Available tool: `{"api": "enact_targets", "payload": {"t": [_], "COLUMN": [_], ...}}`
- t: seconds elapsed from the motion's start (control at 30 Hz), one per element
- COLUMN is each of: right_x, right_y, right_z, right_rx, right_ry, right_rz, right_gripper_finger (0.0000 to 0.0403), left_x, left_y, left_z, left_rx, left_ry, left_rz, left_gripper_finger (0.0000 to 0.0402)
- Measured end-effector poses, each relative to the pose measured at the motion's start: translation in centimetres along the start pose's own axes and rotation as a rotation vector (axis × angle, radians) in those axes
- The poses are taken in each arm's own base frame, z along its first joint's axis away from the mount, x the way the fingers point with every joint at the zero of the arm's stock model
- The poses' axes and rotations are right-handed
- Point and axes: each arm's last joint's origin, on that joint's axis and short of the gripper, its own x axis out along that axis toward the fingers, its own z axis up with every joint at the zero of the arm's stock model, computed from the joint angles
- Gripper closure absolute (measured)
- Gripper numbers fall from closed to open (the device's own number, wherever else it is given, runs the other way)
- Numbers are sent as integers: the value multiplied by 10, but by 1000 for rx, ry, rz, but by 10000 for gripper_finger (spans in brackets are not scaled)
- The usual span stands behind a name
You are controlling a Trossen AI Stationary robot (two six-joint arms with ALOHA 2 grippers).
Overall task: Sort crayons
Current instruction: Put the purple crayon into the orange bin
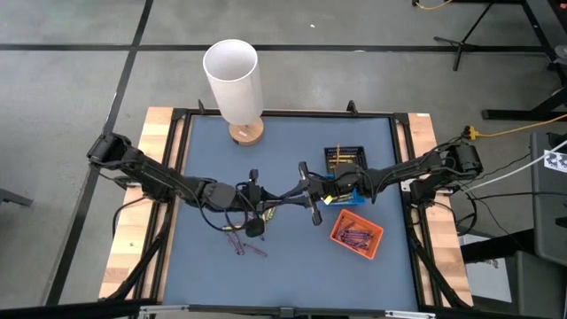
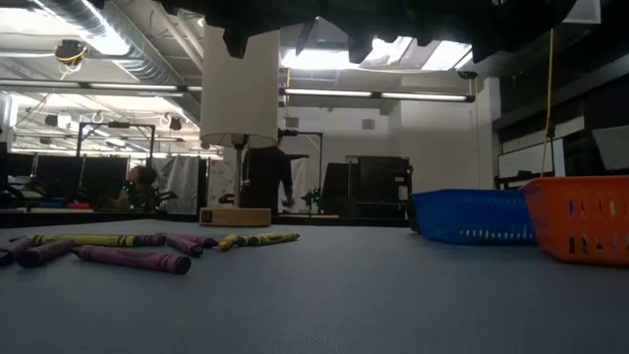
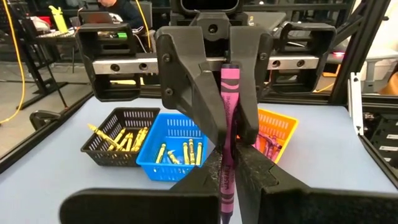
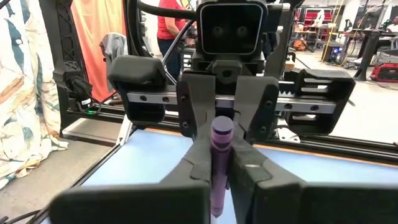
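Both arms reach level to mid-table, grippers facing tip to tip. The left gripper [image 3: 227, 177] and right gripper [image 4: 219, 163] both clamp one purple crayon [image 3: 229, 134] between them, above the mat [image 1: 283, 266]. Loose crayons [image 2: 128, 258] lie beneath; others sit in the orange tray [image 1: 357, 233].

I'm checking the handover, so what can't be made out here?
High view: the thin purple wax crayon is hidden between the left gripper and right gripper.
Low view: both grippers are cut off by the top edge; the wall of the orange mesh plastic tray hides its contents.
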Motion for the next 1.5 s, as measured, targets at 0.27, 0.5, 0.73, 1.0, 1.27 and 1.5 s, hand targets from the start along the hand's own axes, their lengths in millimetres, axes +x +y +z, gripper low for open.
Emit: {"api": "enact_targets", "payload": {"t": [0.27, 0.5, 0.73, 1.0, 1.27, 1.5], "right_x": [0, -5, -30, -70, -90, -99], "right_y": [0, 1, 6, 18, 31, 50], "right_z": [0, 1, 9, 4, -16, -24], "right_rx": [1, 14, 57, 316, 620, 584], "right_ry": [0, 65, 277, 617, 947, 1104], "right_rz": [0, 5, 18, 94, 146, 134], "right_gripper_finger": [369, 376, 378, 371, 372, 364], "left_x": [0, 0, 0, -1, -1, -1], "left_y": [0, 1, 2, 2, 2, 2], "left_z": [0, -1, -9, -13, -14, -14], "left_rx": [-6, -3, 34, 52, 58, 58], "left_ry": [2, 9, 91, 129, 140, 140], "left_rz": [1, 10, 19, 22, 21, 20], "left_gripper_finger": [384, 314, 264, 249, 249, 249]}}
